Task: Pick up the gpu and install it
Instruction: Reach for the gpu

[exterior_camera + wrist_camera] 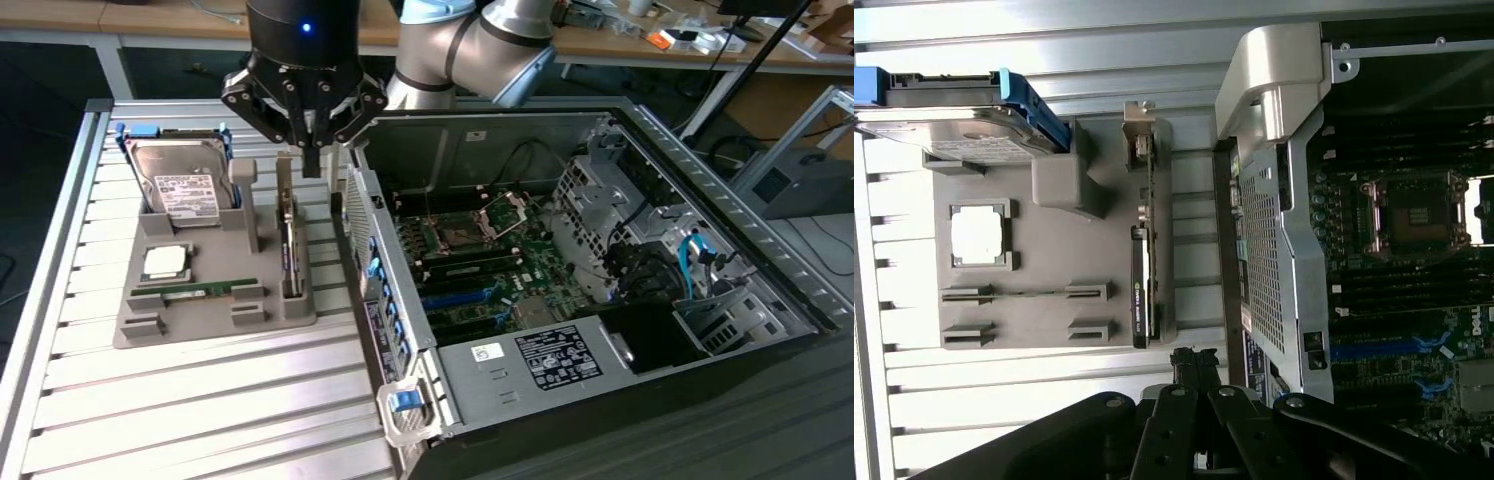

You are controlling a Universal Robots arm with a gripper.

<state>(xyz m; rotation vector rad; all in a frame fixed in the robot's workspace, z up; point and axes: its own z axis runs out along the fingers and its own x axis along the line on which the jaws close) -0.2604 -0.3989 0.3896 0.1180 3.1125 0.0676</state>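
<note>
Surface: ribbed aluminium table (pixel 200 400), with a cluttered wooden workbench (pixel 147 15) behind it.
Holder: grey moulded tray (pixel 147 325) resting on the table, just beside the open computer case (pixel 761 270), on the exterior view's left of it.
Holder contents: 1 hard drive (pixel 180 185) with a white label, cradled in blue rails at the far end. 1 square processor chip (pixel 166 262) sits in a recess. 1 narrow green memory stick (pixel 200 290) stands on its long edge nearer the camera.
Card: the gpu (pixel 288 240) stands on its long edge in the tray slot closest to the case. Its silver bracket is at the end by the hard drive, and the dark board runs toward the camera. It is seated in the tray, not in the case.
Tool: black gripper (pixel 311 165), its 2 fingers pressed together with nothing between them. It points down, hanging over the gpu and the narrow gap between the card and the case wall. The tips do not touch the card.
Arm: 1 silver arm (pixel 467 50) with blue joint caps, reaching in from behind the case.
Case: lying on its side with the panel off. The motherboard (pixel 494 260) is exposed, and the labelled power supply (pixel 561 355) is at the near end.
</note>
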